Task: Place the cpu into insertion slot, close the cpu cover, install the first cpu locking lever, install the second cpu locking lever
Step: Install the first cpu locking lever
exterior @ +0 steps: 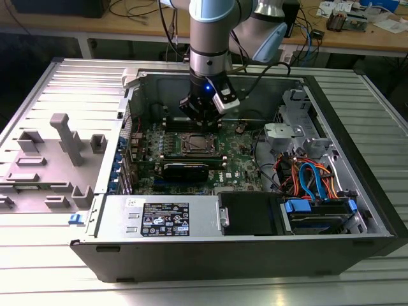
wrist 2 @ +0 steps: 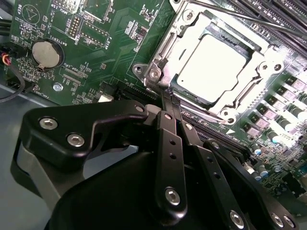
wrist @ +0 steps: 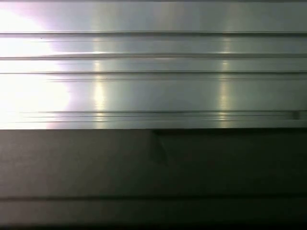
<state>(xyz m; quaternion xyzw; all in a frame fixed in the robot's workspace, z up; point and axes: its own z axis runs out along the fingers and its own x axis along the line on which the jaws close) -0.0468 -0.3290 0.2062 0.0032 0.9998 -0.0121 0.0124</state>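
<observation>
Silver cpu (wrist 2: 211,67) seated under cpu cover (wrist 2: 249,72) in second wrist view; gripper (wrist 2: 169,98) fingers pressed together nearby.

A white label (exterior: 164,220) on the silver power supply cover (exterior: 204,213), lower centre of the exterior view, carries print too small to read (likewise the green circuit board (wrist 2: 103,62) lettering).
</observation>
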